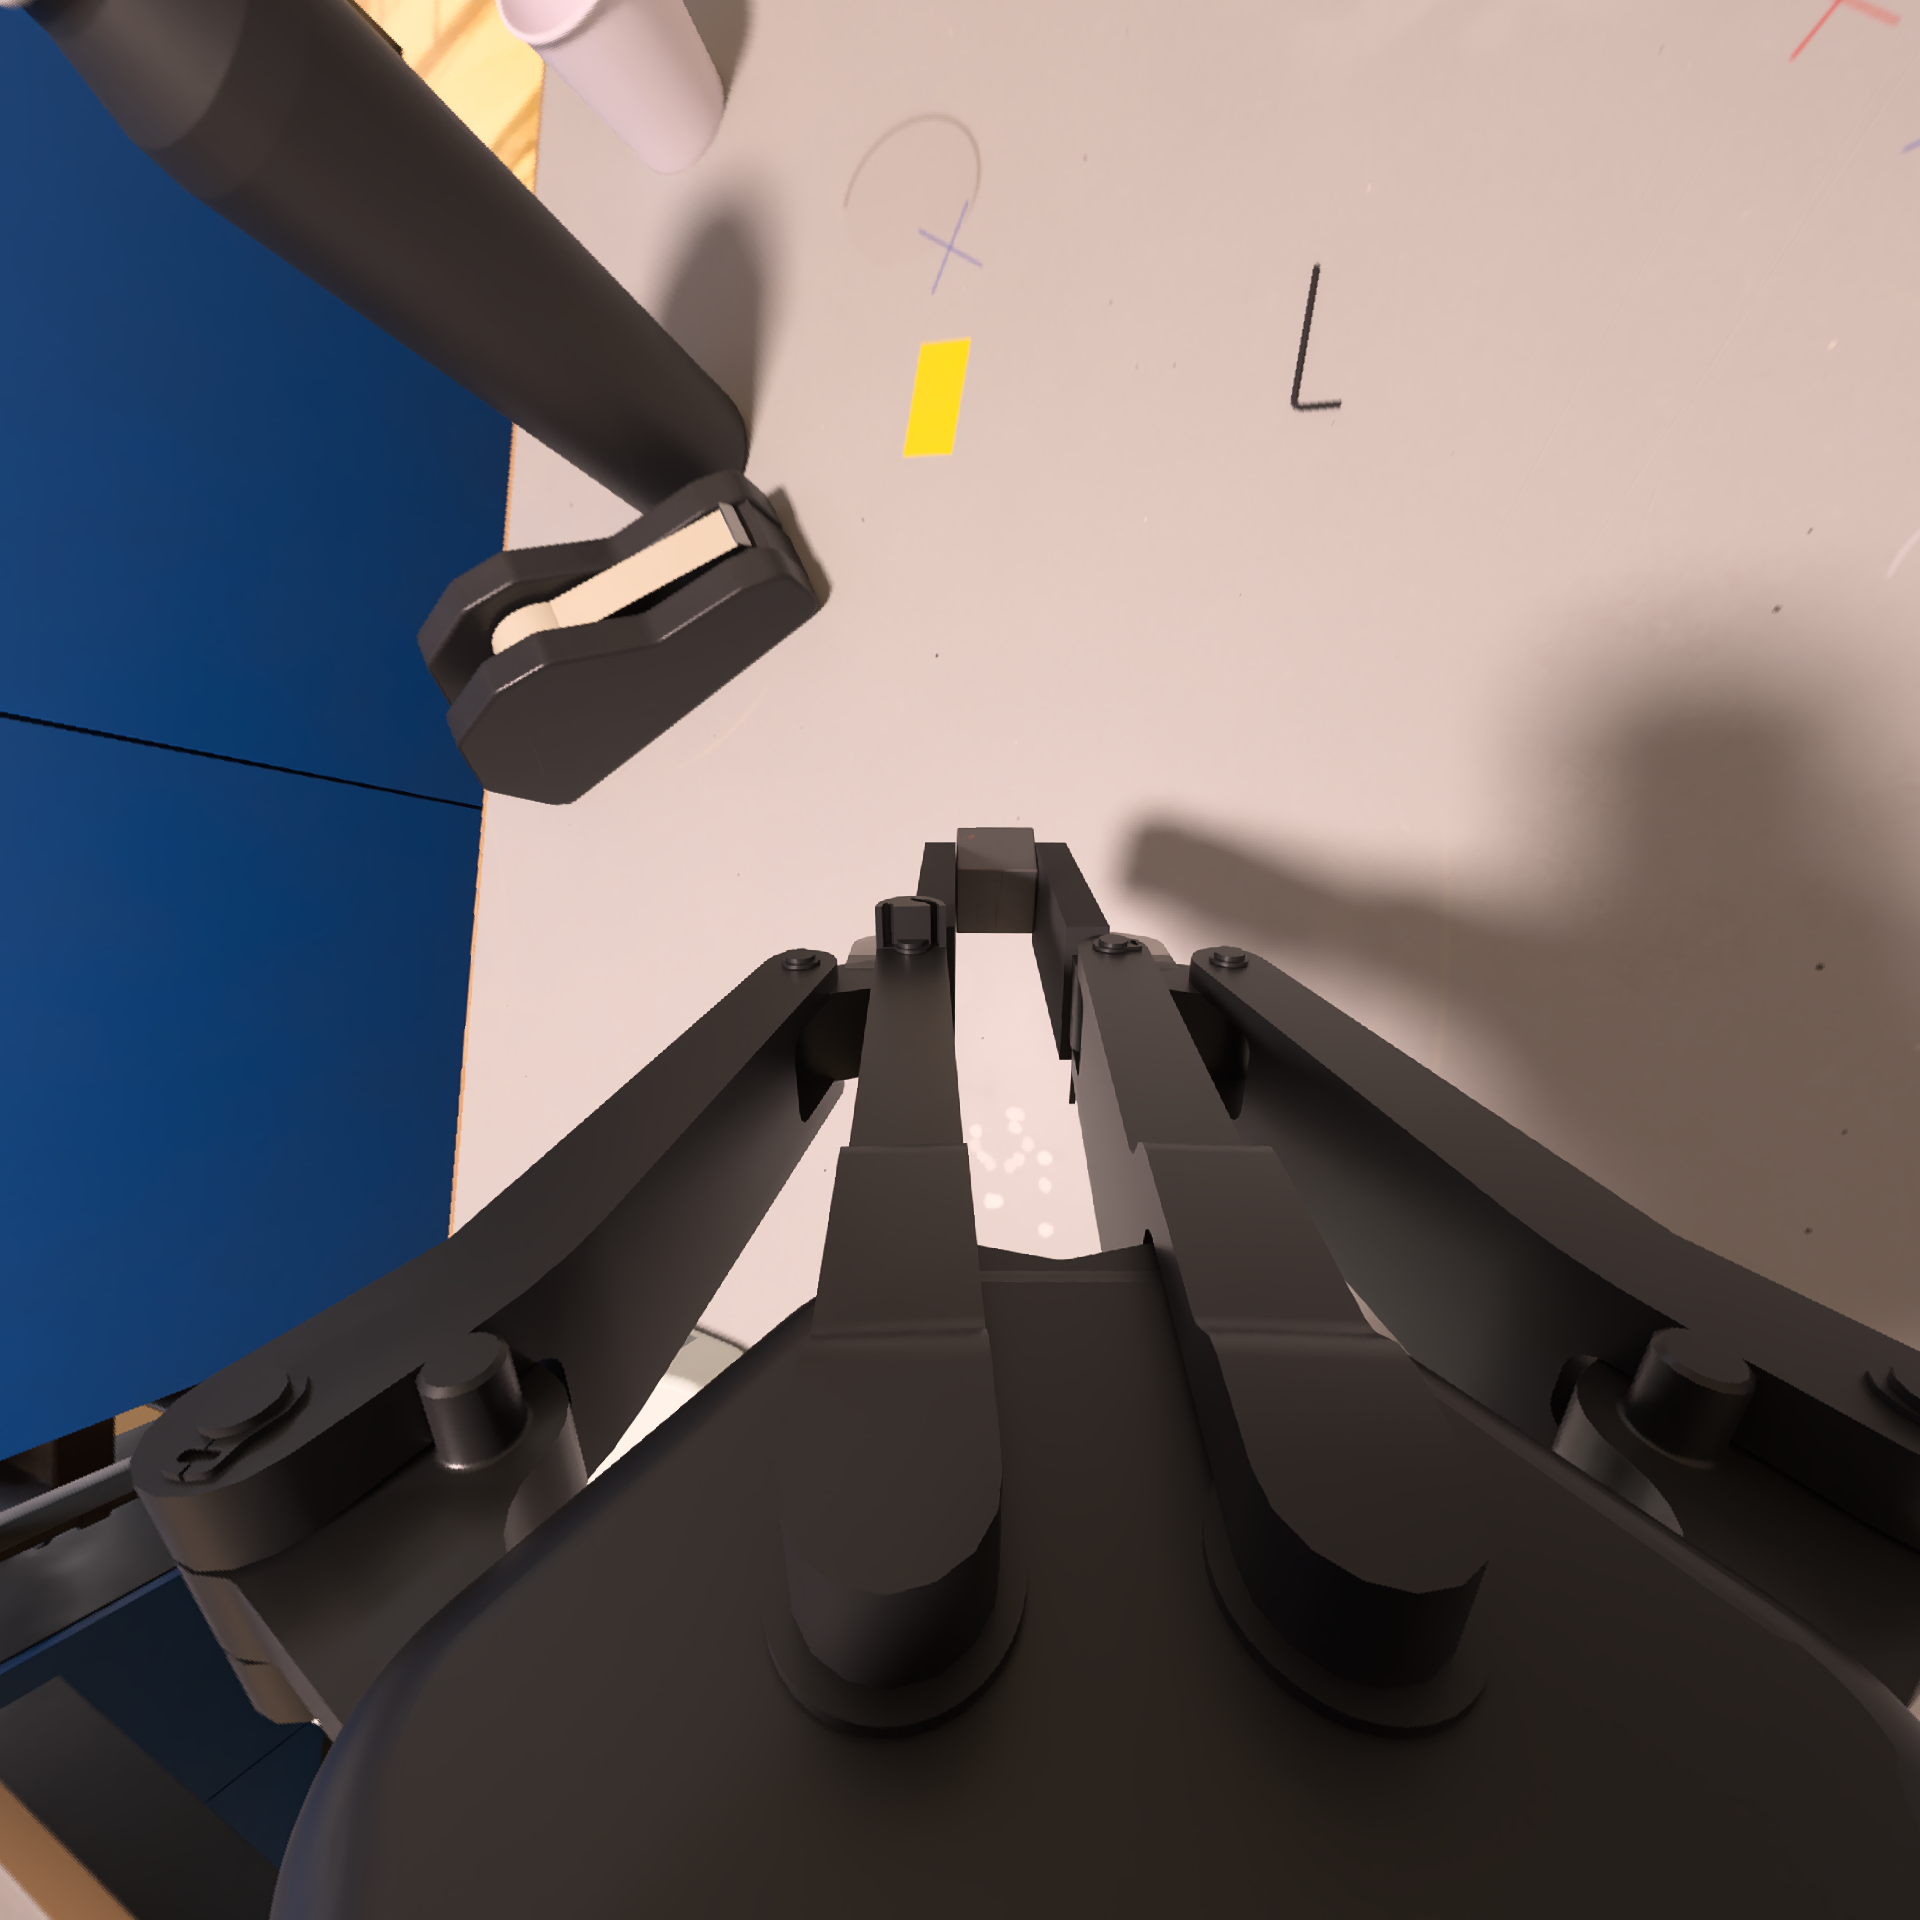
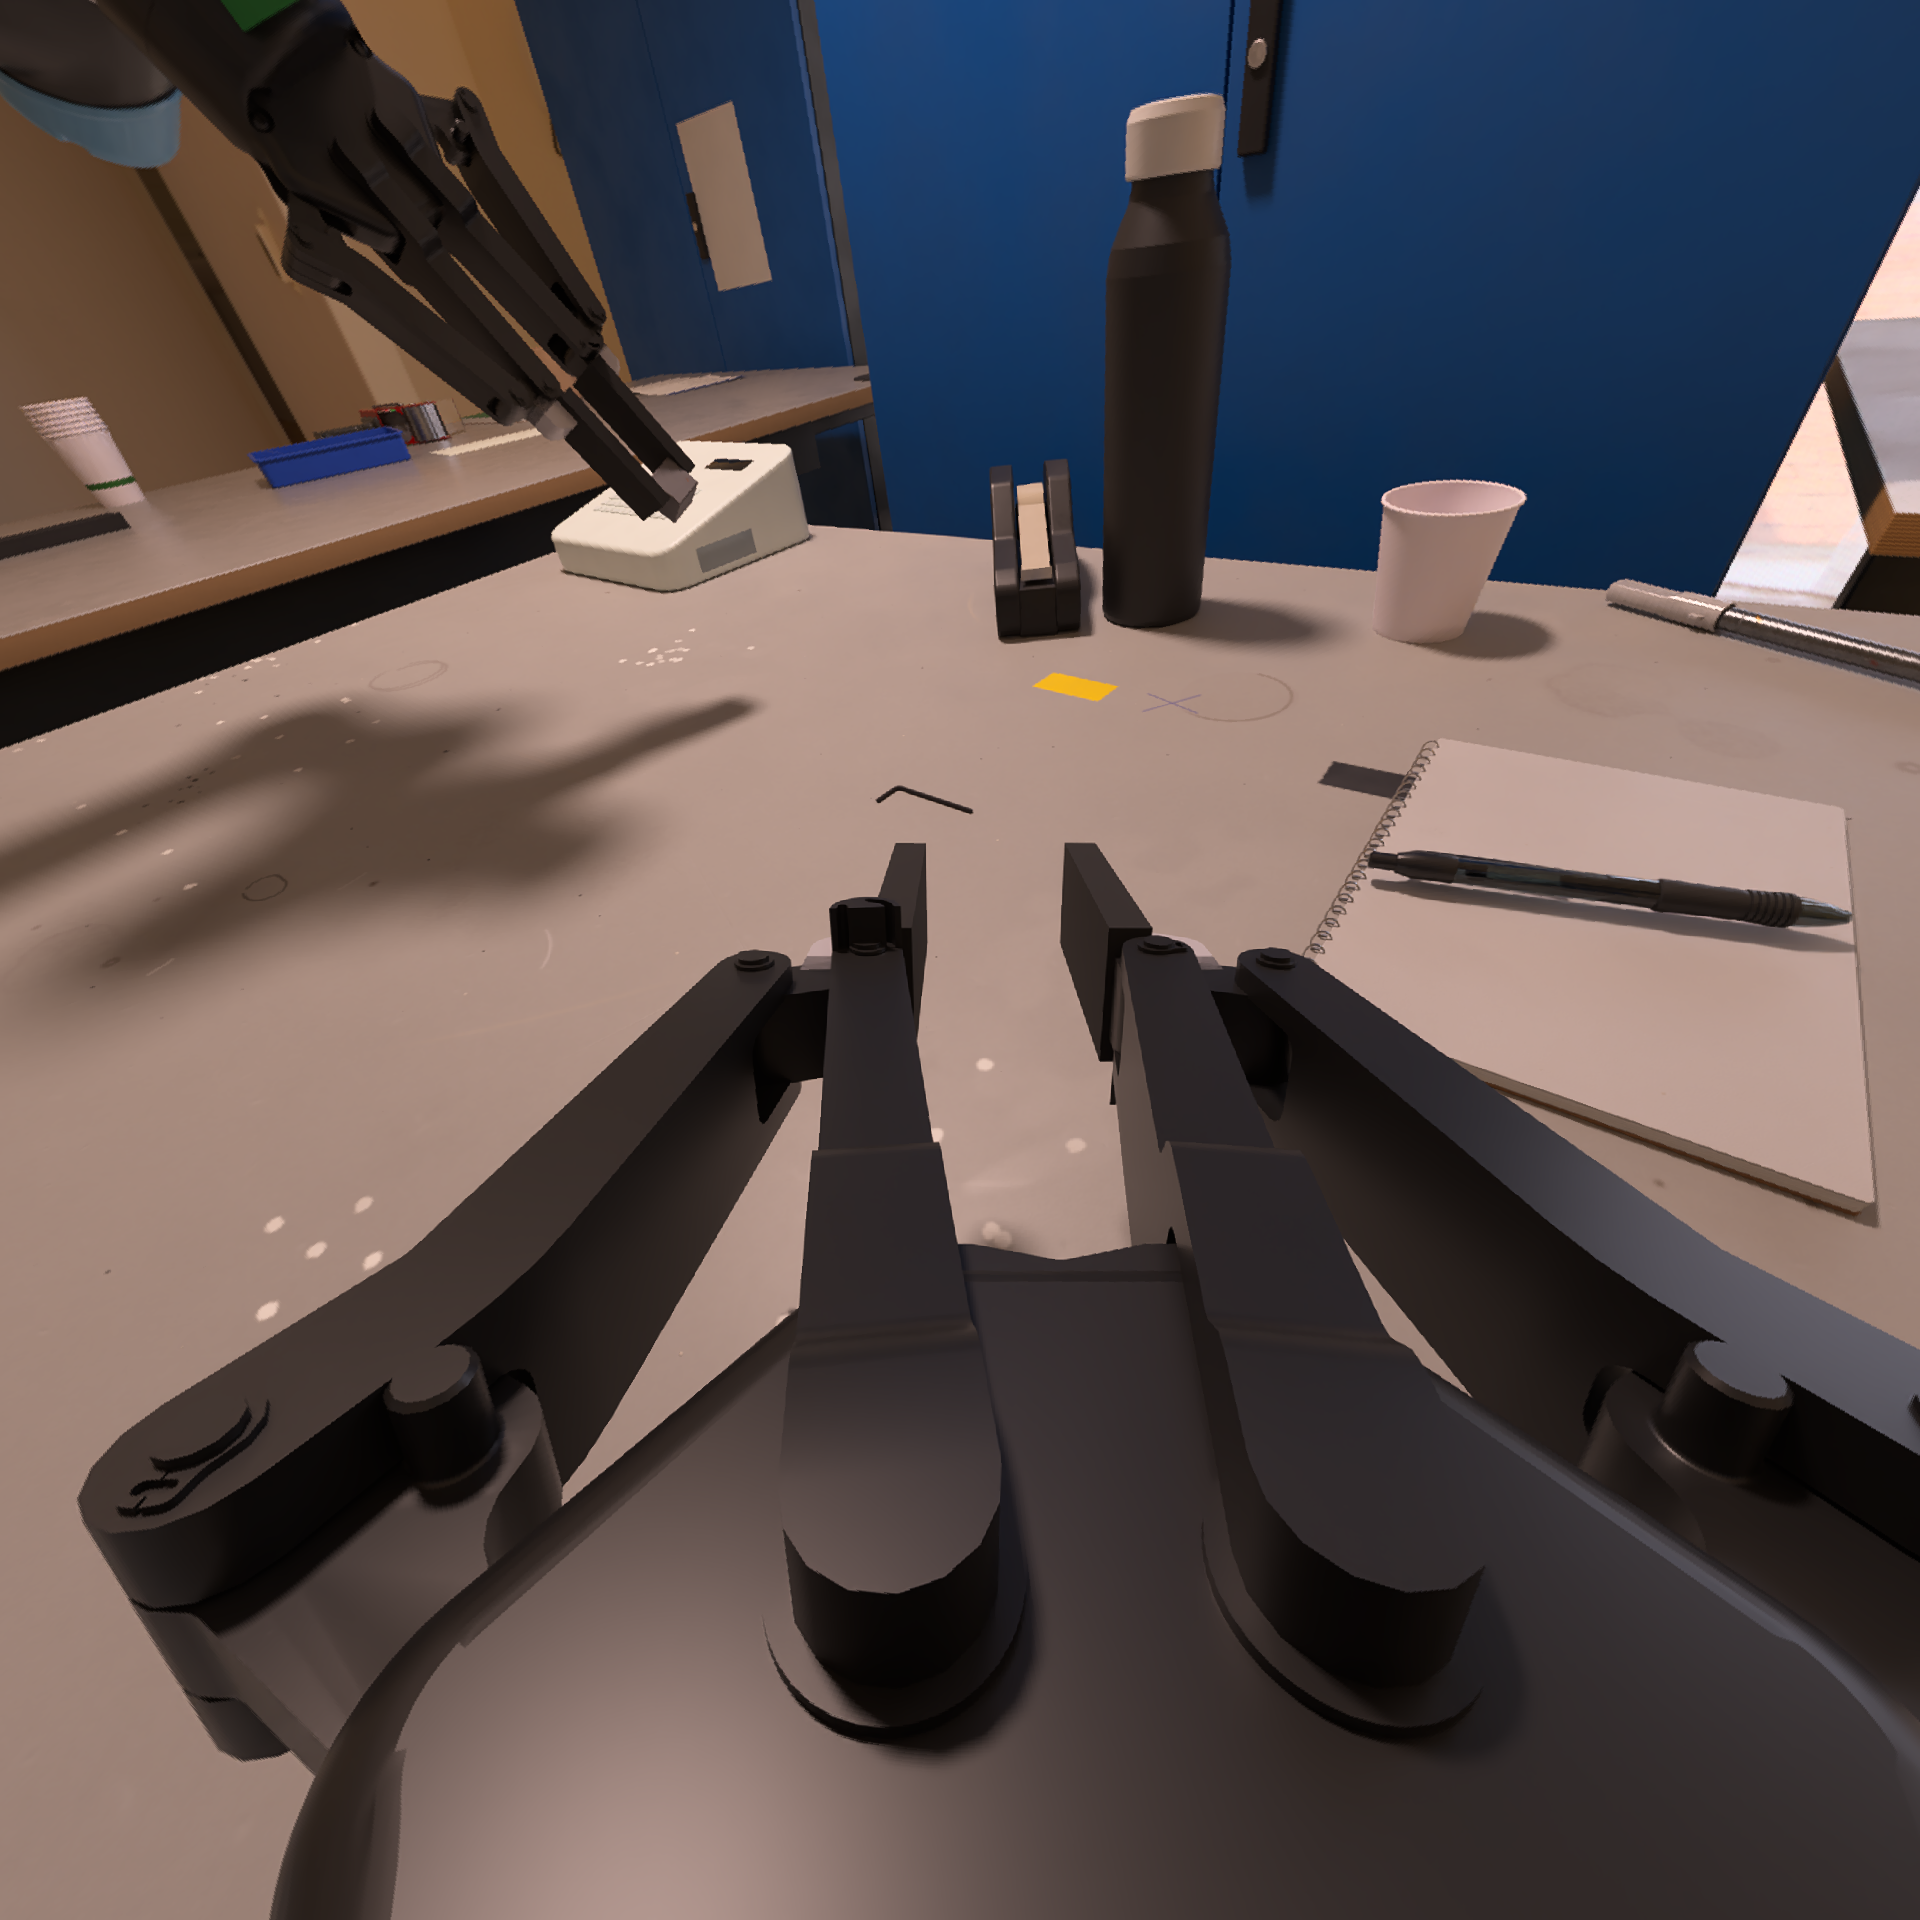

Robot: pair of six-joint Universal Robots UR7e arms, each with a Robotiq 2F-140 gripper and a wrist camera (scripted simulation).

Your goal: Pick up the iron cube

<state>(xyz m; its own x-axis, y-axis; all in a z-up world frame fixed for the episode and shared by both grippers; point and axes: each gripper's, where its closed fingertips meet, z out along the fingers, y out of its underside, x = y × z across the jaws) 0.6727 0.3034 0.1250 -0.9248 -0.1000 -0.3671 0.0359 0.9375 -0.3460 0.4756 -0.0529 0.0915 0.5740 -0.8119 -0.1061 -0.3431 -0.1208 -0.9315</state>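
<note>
The iron cube point(image 1: 994, 878) is a small dark grey block clamped between the fingertips of my left gripper point(image 1: 994, 883), held well above the grey table point(image 1: 1351, 623). In the right wrist view the left gripper point(image 2: 670, 486) hangs high at the upper left with the cube point(image 2: 677, 486) at its tips, and it casts a shadow on the table below. My right gripper point(image 2: 992, 868) is open and empty, low over the table near a small black hex key point(image 2: 923, 799).
A black bottle point(image 2: 1164, 364), tape dispenser point(image 2: 1031, 551), white cup point(image 2: 1439, 561), white box device point(image 2: 686, 520), notebook point(image 2: 1662, 1018) with a pen point(image 2: 1610, 885) and a marker point(image 2: 1766, 629) stand around the table. A yellow tape patch point(image 1: 937, 397) lies flat. A blue wall point(image 1: 208, 520) borders the table.
</note>
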